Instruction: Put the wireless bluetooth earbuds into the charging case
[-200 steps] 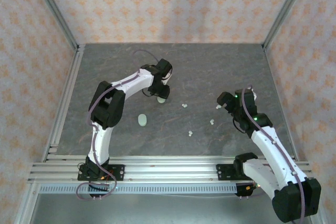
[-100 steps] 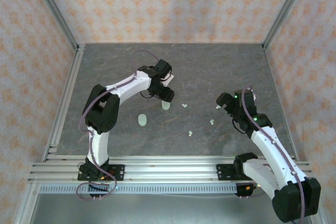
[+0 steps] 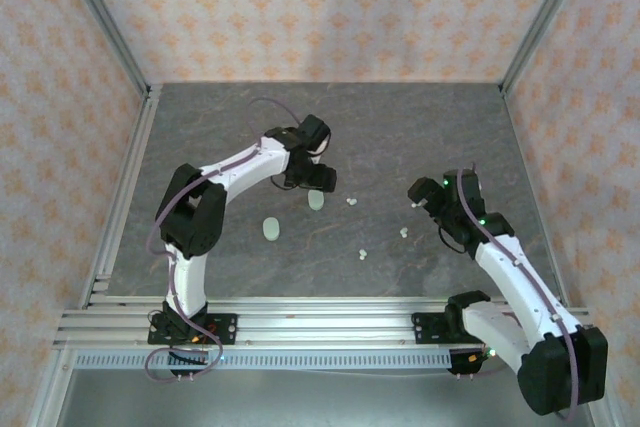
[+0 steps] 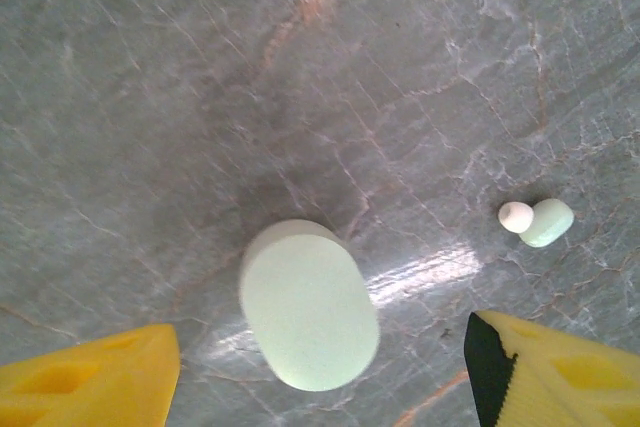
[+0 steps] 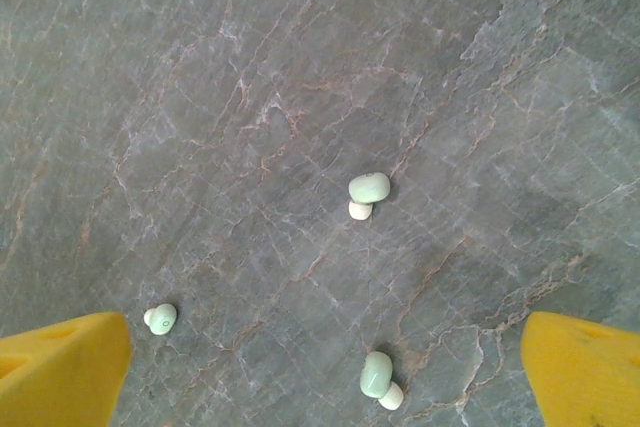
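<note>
A pale green oval charging case [image 4: 310, 305] lies shut on the grey table, between my left gripper's [image 4: 322, 352] yellow fingers [image 4: 90, 377] with a gap on each side. That gripper [image 3: 320, 181] is open and hovers just over this case [image 3: 316, 201]. A second case [image 3: 270, 229] lies nearer the arm bases. One earbud [image 4: 535, 220] rests to the right of the first case. My right gripper [image 5: 325, 352] is open over three earbuds [image 5: 368, 192] [image 5: 160, 319] [image 5: 378, 379] and holds nothing. From above I see it [image 3: 418, 194] near scattered earbuds [image 3: 352, 201] [image 3: 404, 232] [image 3: 362, 254].
Aluminium frame posts and patterned walls [image 3: 330, 7] close in the table on three sides. A rail [image 3: 320, 322] with the arm bases runs along the near edge. Bare marbled table [image 3: 400, 127] stretches behind both grippers.
My left gripper has opened and let go of the case, which now rests slightly right of and nearer than where it was held. The right gripper has shifted a little to the left.
</note>
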Controlling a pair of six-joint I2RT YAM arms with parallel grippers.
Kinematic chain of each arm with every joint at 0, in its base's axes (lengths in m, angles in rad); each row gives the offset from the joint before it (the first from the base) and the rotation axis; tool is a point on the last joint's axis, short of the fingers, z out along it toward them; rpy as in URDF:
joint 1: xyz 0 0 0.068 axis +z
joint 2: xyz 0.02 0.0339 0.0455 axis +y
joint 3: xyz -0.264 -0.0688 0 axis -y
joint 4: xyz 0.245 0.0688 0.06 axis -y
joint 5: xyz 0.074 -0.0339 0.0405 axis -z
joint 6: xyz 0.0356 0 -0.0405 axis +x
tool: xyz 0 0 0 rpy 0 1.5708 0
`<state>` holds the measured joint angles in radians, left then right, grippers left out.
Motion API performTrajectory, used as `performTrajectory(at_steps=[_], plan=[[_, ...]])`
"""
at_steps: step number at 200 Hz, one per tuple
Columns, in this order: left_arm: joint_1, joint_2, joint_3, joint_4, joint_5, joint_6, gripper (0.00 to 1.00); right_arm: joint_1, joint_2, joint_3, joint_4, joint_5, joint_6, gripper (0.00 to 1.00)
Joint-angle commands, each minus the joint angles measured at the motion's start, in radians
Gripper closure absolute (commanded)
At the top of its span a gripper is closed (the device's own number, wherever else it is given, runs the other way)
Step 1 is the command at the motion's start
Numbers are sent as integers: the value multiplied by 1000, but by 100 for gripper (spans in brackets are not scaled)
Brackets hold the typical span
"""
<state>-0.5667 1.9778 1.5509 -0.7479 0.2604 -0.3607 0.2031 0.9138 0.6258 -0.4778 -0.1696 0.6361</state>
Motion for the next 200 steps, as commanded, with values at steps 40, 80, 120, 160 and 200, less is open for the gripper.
performTrajectory(at_steps=[40,80,120,160,200], plan=[[-5,124,42,-35,-62,-42,31,7,1,-18,8,-6,11,0],[-5,182,61,-24,-37,3,43,6,0,-27,16,-2,17,0],[-5,170,98,-60,38,242,62,7,2,-20,20,-1,14,0],[1,140,129,-120,198,498,64,7,2,-15,21,-11,18,0],[-1,146,111,-150,164,648,63,7,3,-29,27,-13,20,0]])
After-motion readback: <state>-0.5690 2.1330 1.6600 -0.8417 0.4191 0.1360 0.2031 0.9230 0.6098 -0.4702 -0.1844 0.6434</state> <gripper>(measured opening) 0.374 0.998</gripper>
